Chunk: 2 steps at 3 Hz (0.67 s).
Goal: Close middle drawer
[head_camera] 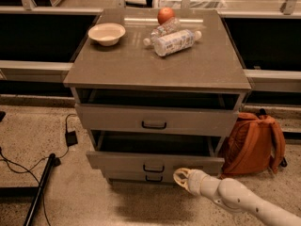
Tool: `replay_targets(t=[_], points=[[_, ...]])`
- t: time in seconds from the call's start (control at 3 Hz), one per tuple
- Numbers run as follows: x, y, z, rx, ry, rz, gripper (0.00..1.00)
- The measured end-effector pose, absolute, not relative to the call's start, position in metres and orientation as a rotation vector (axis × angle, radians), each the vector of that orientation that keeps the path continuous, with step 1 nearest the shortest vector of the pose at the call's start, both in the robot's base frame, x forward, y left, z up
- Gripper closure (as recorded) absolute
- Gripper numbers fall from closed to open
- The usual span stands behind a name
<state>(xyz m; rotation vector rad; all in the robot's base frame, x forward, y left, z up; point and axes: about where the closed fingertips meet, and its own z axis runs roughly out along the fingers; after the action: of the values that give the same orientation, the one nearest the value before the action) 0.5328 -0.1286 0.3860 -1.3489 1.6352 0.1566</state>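
Floor at far left: we note a loose cable (14, 161), a black pole (40, 192) lying aslant and a small dark adapter (71, 138). On the cabinet top (141, 65) sits a pale bowl (106, 33) at left, and further right an apple (165, 15) behind two plastic bottles (175, 42) lying on their sides. The top drawer (155, 119) shows a dark gap above its front. Below it the middle drawer (122, 161) stands a little way out, with a dark gap above its front too. The gripper (181, 178) is low, at that drawer's front, right of the handle (154, 168); it is closed. An orange backpack (251, 145) leans just beside the cabinet's right side.
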Motion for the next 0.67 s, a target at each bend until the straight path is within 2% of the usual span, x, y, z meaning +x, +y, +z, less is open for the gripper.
replay_targets(t=[0.33,0.67], points=[[0.5637,-0.1326,0.3897,-1.434,1.608,0.192,1.0],[0.5632,-0.1321,0.3898,-1.436,1.608,0.193,1.0]])
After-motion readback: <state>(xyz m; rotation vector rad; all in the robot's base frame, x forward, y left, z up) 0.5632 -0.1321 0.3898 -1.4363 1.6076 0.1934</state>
